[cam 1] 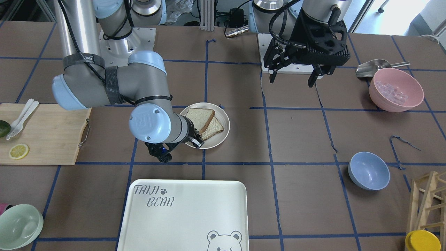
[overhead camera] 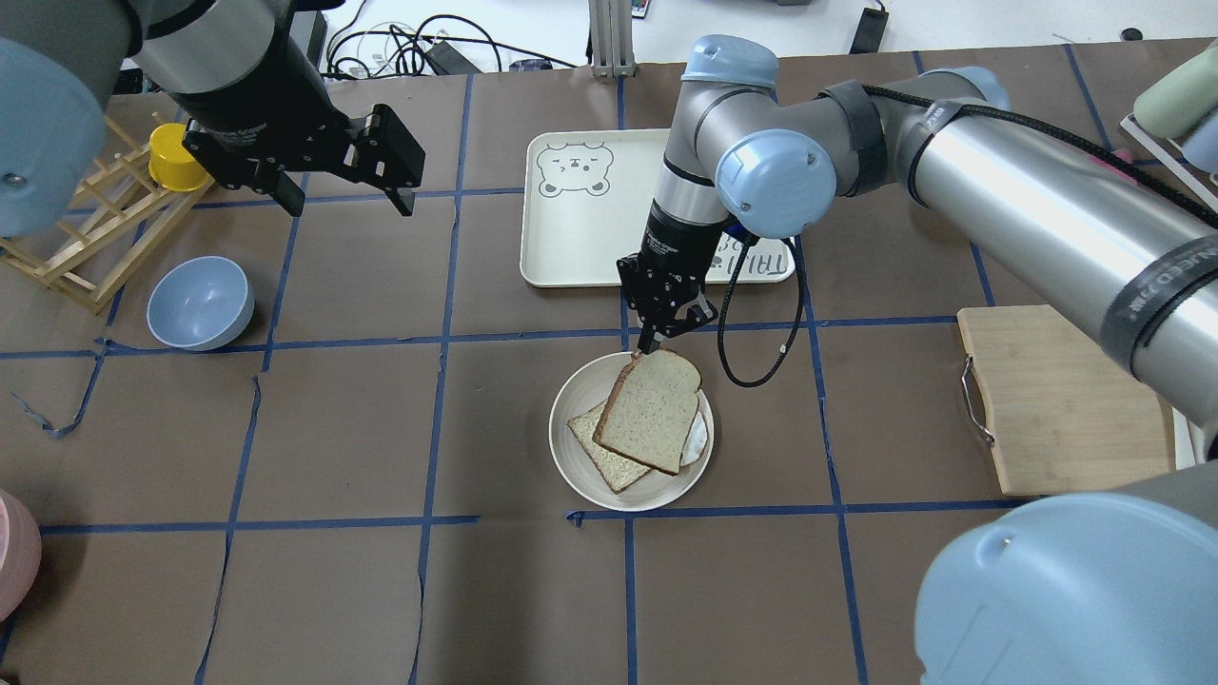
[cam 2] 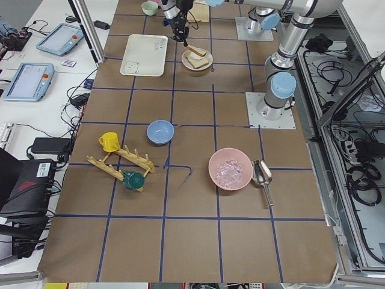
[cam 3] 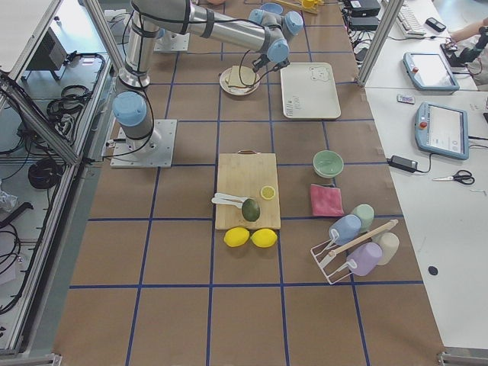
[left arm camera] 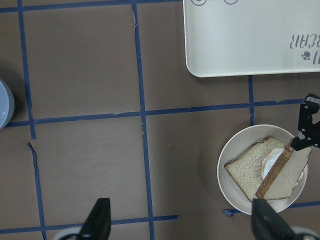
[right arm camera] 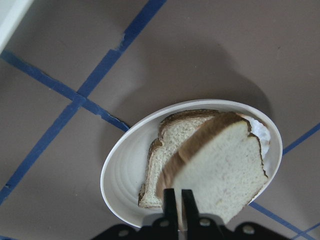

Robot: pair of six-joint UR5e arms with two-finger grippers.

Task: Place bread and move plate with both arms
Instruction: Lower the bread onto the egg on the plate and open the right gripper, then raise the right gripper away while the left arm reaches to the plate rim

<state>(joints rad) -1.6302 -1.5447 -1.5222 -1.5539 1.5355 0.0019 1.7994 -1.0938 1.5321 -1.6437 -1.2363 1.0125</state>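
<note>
The cream plate (overhead camera: 571, 466) sits mid-table and holds a smaller bread slice (overhead camera: 609, 461) with a fried egg (overhead camera: 697, 438) on it. My right gripper (overhead camera: 650, 347) is shut on the top edge of the large bread (overhead camera: 652, 409). It holds the bread tilted over the plate, above the smaller slice and egg. The right wrist view shows the bread (right arm camera: 225, 165) pinched between the fingers, over the plate (right arm camera: 125, 185). My left gripper (overhead camera: 347, 205) is open and empty, raised above the table far to the plate's left. The left wrist view shows the plate (left arm camera: 225, 175) from afar.
The white bear-print tray (overhead camera: 580, 219) lies just beyond the plate. A blue bowl (overhead camera: 200, 303) and a wooden rack (overhead camera: 86, 238) are on my left. A wooden cutting board (overhead camera: 1056, 400) is on my right. A pink bowl (cam 1: 396, 90) stands near my left base.
</note>
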